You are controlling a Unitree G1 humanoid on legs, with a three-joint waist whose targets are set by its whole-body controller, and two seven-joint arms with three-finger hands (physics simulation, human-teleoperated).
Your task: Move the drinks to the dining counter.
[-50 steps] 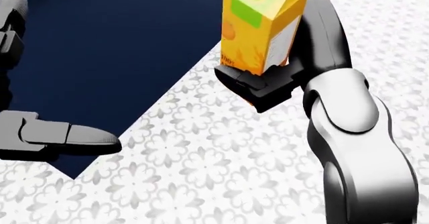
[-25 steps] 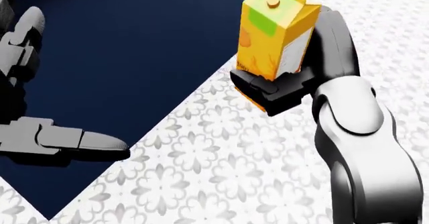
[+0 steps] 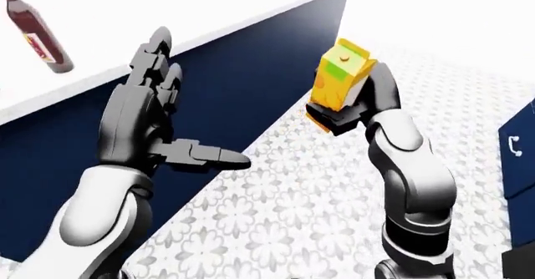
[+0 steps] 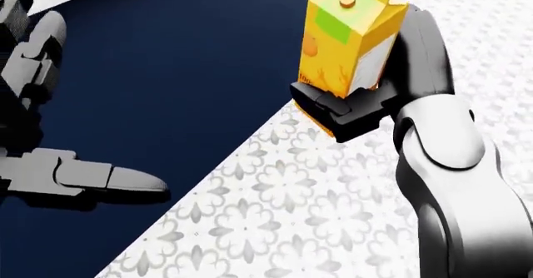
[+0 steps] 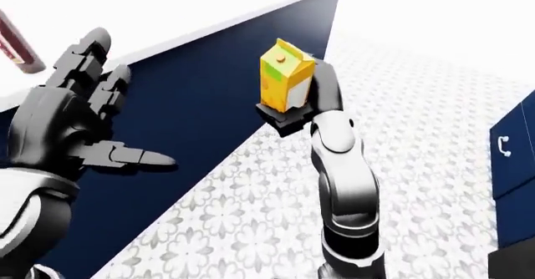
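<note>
Since the earlier head view, the whole picture has slid: the dark blue counter front [image 4: 192, 59] now fills more of the left and the patterned floor [image 4: 275, 215] less, so my head has moved; the juice carton [image 4: 350, 37] sits slightly further right than before.

My right hand [image 4: 354, 106] is closed round the carton's lower end, fingers [image 4: 320, 100] wrapped across its near face, palm behind it, holding it upright in the air above the floor, just right of the counter's corner. The carton's orange cap [image 4: 347, 3] faces up.

My left hand [image 3: 146, 125] is spread wide and holds nothing: long fingers [image 3: 158, 60] pointing up, the thumb jutting rightward toward the carton, well apart from it.

Up and left of my left hand, a dark bottle [image 3: 37, 34] with a pale label stands on the white countertop [image 3: 92, 72], its neck cut off by the left-eye view's edge. Right of my right arm, a blue cabinet [image 3: 520, 147] is cropped by the frame.
</note>
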